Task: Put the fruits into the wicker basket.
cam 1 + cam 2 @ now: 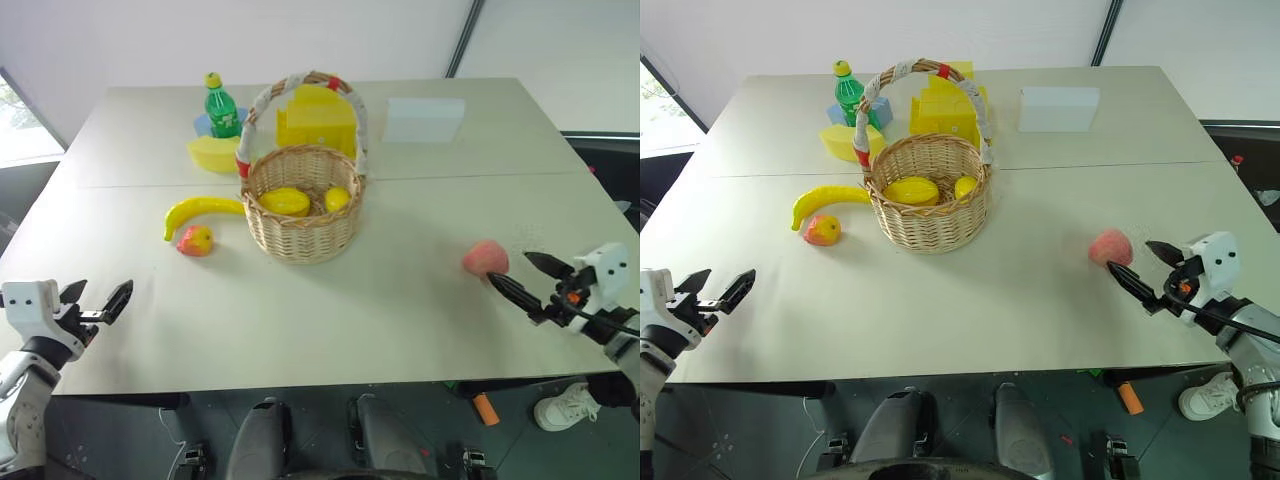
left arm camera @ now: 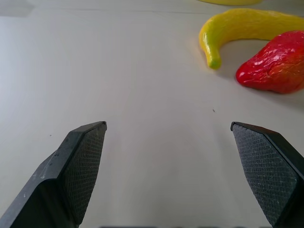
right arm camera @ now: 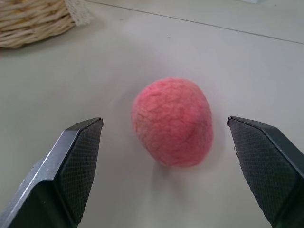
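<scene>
The pale worktop (image 1: 400, 300) carries everything. The wicker basket (image 1: 303, 210) stands near its middle, its white-wrapped arched handle rising over the rim, and two yellow lemon-like fruits (image 1: 285, 201) lie inside it. From the basket, a yellow boxy container (image 1: 318, 118) sits behind at about 12 o'clock, a white box (image 1: 424, 119) at 1 o'clock, and a green bottle (image 1: 221, 108) with a yellow half-round block (image 1: 215, 154) in front of it at 10 to 11 o'clock.

The banana (image 1: 199, 212) lies on the worktop just beside the basket at 9 o'clock, and the red-yellow apple (image 1: 195, 241) rests at about 8 o'clock, close under the banana's curve. The pinkish-red peach (image 1: 485, 258) lies well apart from the basket at about 4 o'clock, near the worktop's right edge.

The right gripper (image 1: 528, 277) points at the peach from about 4 o'clock of it; its fingers (image 3: 76, 161) stand wide apart, with the peach just ahead and centred between their tips, not touching either one. Bare worktop lies between the peach and the basket.

The left gripper (image 1: 100, 302) hangs at the worktop's near left corner, its fingers (image 2: 80, 166) spread wide and holding nothing. The banana and apple lie well ahead of it at about 1 o'clock, with open worktop between.
</scene>
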Controlling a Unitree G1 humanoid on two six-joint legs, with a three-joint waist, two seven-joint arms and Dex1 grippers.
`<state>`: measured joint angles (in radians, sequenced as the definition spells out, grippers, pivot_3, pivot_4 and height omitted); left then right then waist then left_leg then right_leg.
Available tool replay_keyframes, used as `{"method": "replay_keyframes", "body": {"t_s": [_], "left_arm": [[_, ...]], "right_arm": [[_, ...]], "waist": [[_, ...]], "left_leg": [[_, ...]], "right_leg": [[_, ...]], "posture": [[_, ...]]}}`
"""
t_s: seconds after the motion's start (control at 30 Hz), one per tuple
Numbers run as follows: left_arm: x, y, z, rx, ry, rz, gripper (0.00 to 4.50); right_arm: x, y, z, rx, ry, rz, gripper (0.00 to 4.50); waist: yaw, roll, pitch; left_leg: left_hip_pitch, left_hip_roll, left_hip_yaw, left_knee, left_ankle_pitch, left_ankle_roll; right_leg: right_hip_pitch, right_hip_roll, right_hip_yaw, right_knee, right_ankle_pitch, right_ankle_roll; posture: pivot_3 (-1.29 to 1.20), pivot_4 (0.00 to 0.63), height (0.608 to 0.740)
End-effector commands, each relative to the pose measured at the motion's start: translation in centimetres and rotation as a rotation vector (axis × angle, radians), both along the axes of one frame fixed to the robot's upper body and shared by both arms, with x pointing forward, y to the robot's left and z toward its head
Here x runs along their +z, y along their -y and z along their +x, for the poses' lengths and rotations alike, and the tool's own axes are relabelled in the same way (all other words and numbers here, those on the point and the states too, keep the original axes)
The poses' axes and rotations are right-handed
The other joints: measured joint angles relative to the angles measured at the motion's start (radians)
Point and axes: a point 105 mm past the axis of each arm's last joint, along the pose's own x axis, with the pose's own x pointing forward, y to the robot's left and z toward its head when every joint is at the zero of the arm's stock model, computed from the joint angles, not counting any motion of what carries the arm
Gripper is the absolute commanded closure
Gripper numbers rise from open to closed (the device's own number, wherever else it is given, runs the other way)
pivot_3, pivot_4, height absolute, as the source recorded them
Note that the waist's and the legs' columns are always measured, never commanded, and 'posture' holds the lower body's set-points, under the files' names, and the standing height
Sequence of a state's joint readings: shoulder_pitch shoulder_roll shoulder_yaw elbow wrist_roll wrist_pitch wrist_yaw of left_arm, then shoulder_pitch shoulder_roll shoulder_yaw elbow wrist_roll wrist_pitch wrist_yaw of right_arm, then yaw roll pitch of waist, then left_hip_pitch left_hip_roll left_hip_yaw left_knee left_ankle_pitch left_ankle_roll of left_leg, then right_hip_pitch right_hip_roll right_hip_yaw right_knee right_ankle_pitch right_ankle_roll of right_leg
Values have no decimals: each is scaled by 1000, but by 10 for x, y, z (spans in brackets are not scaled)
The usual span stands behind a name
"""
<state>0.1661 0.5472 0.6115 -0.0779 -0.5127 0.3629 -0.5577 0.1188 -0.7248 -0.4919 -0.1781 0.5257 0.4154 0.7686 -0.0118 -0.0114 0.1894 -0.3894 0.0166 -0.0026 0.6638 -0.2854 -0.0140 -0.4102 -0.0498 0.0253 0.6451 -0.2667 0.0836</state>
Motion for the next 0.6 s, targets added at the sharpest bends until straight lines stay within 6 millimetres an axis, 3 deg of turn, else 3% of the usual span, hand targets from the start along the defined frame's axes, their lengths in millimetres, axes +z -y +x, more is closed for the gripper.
{"method": "replay_keyframes", "body": {"t_s": [0.03, 0.37, 0.6], "left_arm": [[15, 3, 1, -11, 50, 27, 0], [29, 17, 13, -54, 79, 70, 0], [46, 48, 26, -223, 72, 172, 0]], "right_arm": [[10, -5, 1, 13, 41, -7, 122], [30, -13, 2, 78, 99, 3, 122], [54, -58, 0, 286, 134, -33, 122]], "waist": [[0, 0, 0], [-1, 0, 0], [-2, 0, 0]], "left_leg": [[0, 0, 0, 0, 0, 0], [0, 0, 0, 0, 0, 0], [0, 0, 0, 0, 0, 0]], "right_leg": [[0, 0, 0, 0, 0, 0], [0, 1, 0, 0, 0, 0], [0, 2, 0, 0, 1, 3]], "posture": [[0, 150, 740], [0, 150, 740], [0, 150, 740]]}}
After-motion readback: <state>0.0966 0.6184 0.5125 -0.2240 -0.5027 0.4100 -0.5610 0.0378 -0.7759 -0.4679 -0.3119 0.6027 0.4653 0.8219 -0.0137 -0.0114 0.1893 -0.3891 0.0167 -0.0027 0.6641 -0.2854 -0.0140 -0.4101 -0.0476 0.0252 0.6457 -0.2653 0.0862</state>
